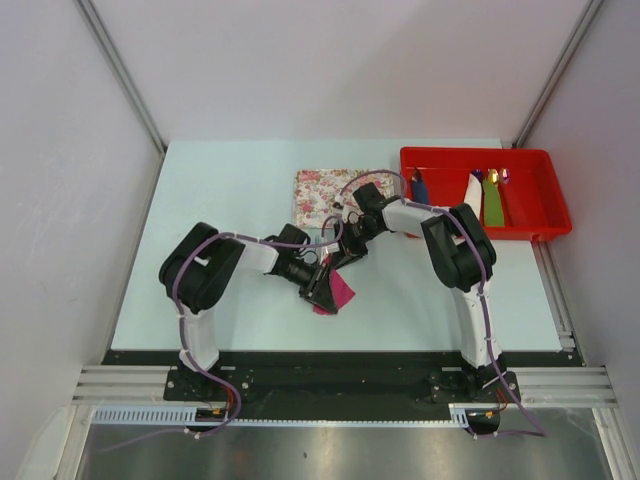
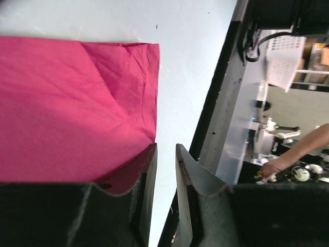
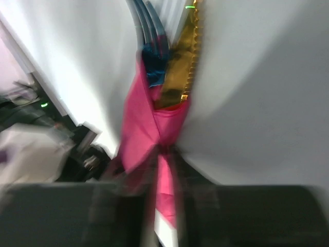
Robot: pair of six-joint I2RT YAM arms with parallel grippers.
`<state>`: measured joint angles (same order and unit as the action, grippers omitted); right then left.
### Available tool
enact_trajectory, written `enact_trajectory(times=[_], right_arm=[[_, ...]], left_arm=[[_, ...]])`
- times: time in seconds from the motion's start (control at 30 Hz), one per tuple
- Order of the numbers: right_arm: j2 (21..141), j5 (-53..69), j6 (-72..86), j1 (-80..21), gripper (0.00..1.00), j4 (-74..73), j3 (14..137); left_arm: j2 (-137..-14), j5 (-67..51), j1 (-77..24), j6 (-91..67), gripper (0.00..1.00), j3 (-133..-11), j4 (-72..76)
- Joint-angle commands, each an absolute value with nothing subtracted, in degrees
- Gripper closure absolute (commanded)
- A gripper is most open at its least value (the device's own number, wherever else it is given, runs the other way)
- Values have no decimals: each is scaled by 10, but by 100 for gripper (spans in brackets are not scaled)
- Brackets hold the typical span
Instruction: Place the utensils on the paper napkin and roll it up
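left hand (image 2: 165,150): fingers stand a narrow slot apart, with only bare bench (image 2: 190,51) showing in the slot; one finger overlaps the edge of the paper napkin (image 2: 67,108).
right hand (image 3: 164,172): the paper napkin's twisted tail runs between its fingers; they clamp it.
left wrist view only: paper napkin as a flat magenta sheet, creased near its corner.
right wrist view only: dark blue fork (image 3: 149,51) tines and gold knife (image 3: 181,67) poke out side by side from the pink wrap.
overhead only: paper napkin lies on the bench just on the near side of the floral tray (image 1: 315,190), both hands meeting at it.
arms: elbows bent, forearms angled inward toward the floral tray's near edge.
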<state>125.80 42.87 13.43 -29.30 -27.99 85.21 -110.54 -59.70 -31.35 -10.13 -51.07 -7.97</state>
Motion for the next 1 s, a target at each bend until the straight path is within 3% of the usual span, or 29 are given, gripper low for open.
enact_trajectory(times=[0.0,0.07,0.17,0.5,0.67,0.83,0.97], right_arm=[[1245,406,142,-282,67,-277,853],[1227,416,151,-280,54,-275,846],[1214,426,145,-279,50,-289,839],[1223,442,148,-291,52,-259,794],[1244,462,167,-288,65,-234,775],[1258,466,171,-279,97,-214,761],[1261,449,158,-279,100,-221,764]], left_arm=[[-1136,-572,-294,-87,71,-495,-62],[-1131,-577,-294,-84,71,-494,-55],[-1128,-581,-293,-81,71,-493,-50],[-1128,-589,-289,-84,70,-491,-25],[-1128,-594,-282,-93,70,-490,-12],[-1101,-614,-262,-121,68,-469,25],[-1035,-643,-247,-167,57,-446,81]])
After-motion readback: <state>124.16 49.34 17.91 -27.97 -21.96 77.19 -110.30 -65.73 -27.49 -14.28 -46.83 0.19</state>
